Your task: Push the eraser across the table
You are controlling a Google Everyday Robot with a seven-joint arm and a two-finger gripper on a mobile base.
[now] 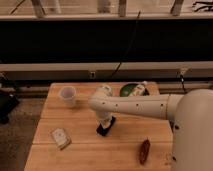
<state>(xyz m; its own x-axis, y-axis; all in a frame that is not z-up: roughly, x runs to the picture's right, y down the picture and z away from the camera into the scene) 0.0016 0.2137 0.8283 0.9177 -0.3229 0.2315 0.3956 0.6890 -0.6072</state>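
Your gripper (104, 122) was down at flat black eraser block (104, 131), mid light wooden worktop (82, 150); clenched or released, you couldn't tell.

Dim warm light, soft shadows; jaws low at table (80, 155) centre.

The claw (104, 121), down at the centre of the table (85, 155), covers part of the eraser (105, 131).

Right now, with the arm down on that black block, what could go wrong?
The gripper is down at the eraser, in the middle of the table. An off-centre push could spin the eraser instead of sliding it. Pushed toward the front left, it might knock the box; toward the back left, the cup.
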